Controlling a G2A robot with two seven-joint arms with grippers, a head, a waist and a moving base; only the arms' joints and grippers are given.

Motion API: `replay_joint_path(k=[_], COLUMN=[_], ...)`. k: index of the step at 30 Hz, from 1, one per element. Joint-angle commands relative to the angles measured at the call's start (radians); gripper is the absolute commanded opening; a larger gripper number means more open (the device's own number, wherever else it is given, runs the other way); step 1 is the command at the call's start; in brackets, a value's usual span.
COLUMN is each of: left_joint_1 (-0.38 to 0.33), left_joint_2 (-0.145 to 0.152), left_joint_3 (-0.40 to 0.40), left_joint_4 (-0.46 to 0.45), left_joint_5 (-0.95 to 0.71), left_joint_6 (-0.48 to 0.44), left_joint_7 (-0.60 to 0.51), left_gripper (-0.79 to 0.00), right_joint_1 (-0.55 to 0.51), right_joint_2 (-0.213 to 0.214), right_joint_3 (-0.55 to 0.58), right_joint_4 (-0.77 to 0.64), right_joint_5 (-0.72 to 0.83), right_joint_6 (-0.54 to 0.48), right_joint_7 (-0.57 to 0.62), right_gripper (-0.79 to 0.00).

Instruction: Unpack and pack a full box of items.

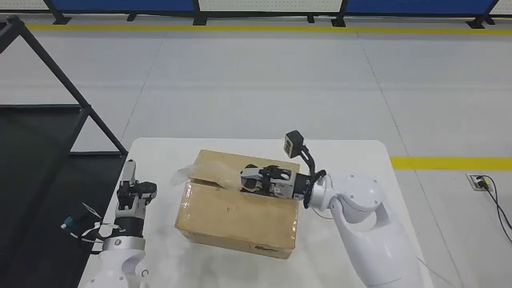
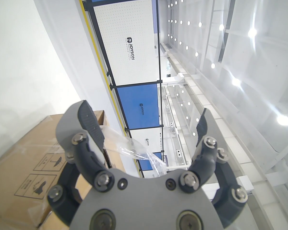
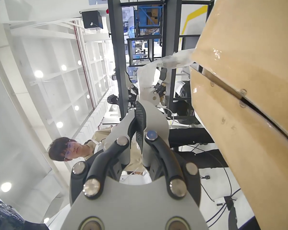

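A brown cardboard box [image 1: 232, 216] stands in the middle of the white table [image 1: 352, 156], its top flaps down with a dark seam between them. Loose clear tape [image 1: 179, 178] sticks out from its far left corner. My right gripper [image 1: 250, 181] lies over the box top, fingers shut on the loose clear tape. In the right wrist view the right gripper [image 3: 138, 118] is beside the box [image 3: 249, 72]. My left gripper [image 1: 134, 186] is left of the box, open. The left gripper [image 2: 146, 120] frames the tape [image 2: 132, 144] beyond it, with the box [image 2: 26, 159] beside one finger.
A black metal rack [image 1: 48, 88] stands left of the table. Thin cables [image 1: 76, 224] hang by the left arm. Bare table shows along the far edge and to the right of the box.
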Motion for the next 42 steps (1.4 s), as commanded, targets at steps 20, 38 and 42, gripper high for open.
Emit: replay_joint_path(k=[20, 38, 42], left_joint_1=[-0.095, -0.232, -0.231], left_joint_2=[0.006, 0.006, 0.005], left_joint_3=[0.029, 0.121, 0.125], left_joint_4=[0.035, 0.171, 0.166], left_joint_5=[0.123, 0.234, 0.234], left_joint_6=[0.038, 0.111, 0.116], left_joint_7=[-0.080, -0.166, -0.167], left_gripper=[0.000, 0.000, 0.000], right_joint_1=[-0.055, -0.069, -0.075], right_joint_2=[0.059, 0.090, 0.096], right_joint_3=[0.031, 0.040, 0.040], right_joint_4=[-0.068, -0.054, -0.058], right_joint_5=[-0.096, -0.064, -0.048], right_joint_6=[0.158, 0.177, 0.170], right_joint_7=[0.045, 0.031, 0.032], right_gripper=[-0.785, -0.785, -0.785])
